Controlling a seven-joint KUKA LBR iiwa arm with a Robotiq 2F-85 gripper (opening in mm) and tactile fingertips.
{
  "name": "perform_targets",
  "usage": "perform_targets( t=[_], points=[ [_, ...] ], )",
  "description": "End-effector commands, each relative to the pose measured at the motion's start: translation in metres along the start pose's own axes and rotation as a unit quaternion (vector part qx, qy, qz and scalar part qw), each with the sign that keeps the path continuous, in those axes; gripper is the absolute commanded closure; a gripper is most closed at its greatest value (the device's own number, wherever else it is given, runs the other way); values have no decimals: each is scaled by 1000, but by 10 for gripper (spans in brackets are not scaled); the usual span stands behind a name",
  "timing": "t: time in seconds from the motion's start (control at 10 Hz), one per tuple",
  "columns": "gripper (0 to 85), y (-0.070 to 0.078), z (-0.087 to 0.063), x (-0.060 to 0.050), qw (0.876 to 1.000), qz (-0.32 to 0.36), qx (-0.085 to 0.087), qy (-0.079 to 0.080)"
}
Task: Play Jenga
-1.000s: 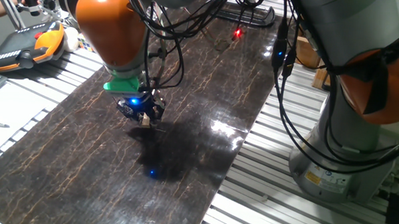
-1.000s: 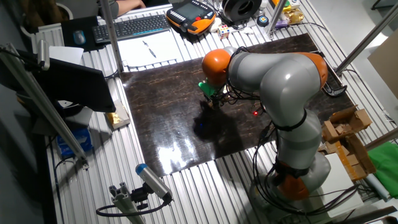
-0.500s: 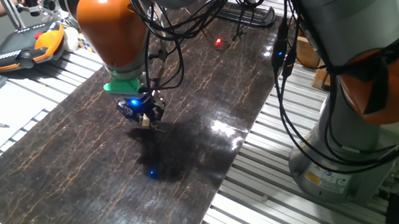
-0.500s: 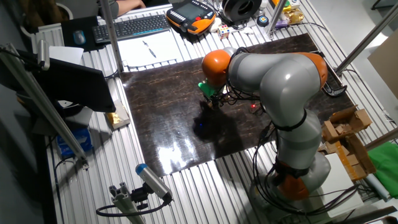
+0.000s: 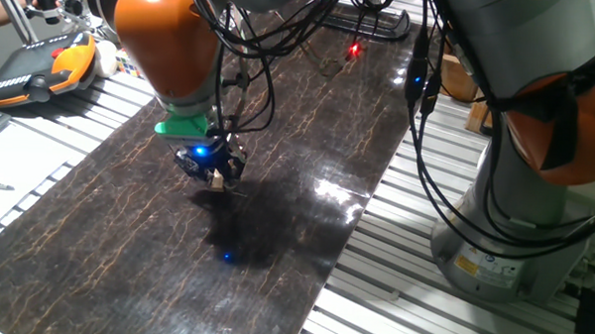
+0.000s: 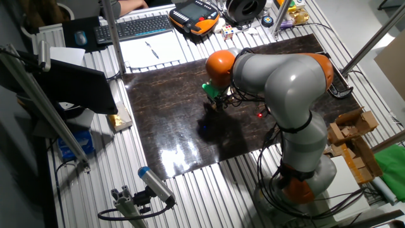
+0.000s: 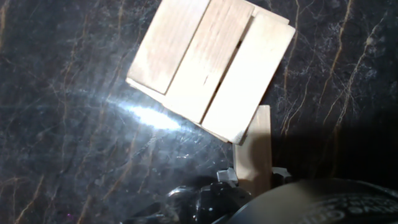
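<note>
Your gripper [image 5: 216, 174] sat low over the dark marbled table [image 5: 308, 138], roughly mid-width and toward the far half in one fixed view, with the orange wrist joint [image 5: 168, 39] directly above it and black cables [image 5: 244, 56] looping down past it. In the hand view the Jenga stack [image 7: 211, 65] lay just ahead of the fingers: three pale wooden blocks side by side formed its top layer, set at a slant to the frame, with the edge of a lower layer peeking out along its near side. A single loose block [image 7: 255, 152] ran from the stack's near corner back toward the hand, its far end touching or just meeting that corner (the overlap hid the exact contact). Its near end sat between the two fingertips [image 7: 227, 175], which were pressed in on either side of it, so the hand was pinching that block. From the other fixed view the gripper [image 6: 215, 101] and stack were too small to separate, probably merged behind the green flange ring [image 6: 211, 89]. A bright glare patch [image 7: 149, 117] lay on the table beside the stack.
</note>
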State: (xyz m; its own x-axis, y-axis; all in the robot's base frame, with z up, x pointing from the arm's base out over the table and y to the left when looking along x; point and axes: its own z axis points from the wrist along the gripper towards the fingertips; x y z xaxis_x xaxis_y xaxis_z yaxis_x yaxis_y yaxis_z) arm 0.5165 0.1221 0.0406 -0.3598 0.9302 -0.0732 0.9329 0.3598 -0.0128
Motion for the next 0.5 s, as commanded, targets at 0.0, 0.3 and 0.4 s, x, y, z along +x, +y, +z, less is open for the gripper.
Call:
perform_targets(
  t=[0.0, 0.3, 0.4],
  points=[
    [567, 0, 0, 0, 1000, 4, 1, -2],
    [580, 0, -1, 0, 1000, 27, 4, -3],
    [587, 1, -1, 0, 999, 36, 3, -2]
  ],
)
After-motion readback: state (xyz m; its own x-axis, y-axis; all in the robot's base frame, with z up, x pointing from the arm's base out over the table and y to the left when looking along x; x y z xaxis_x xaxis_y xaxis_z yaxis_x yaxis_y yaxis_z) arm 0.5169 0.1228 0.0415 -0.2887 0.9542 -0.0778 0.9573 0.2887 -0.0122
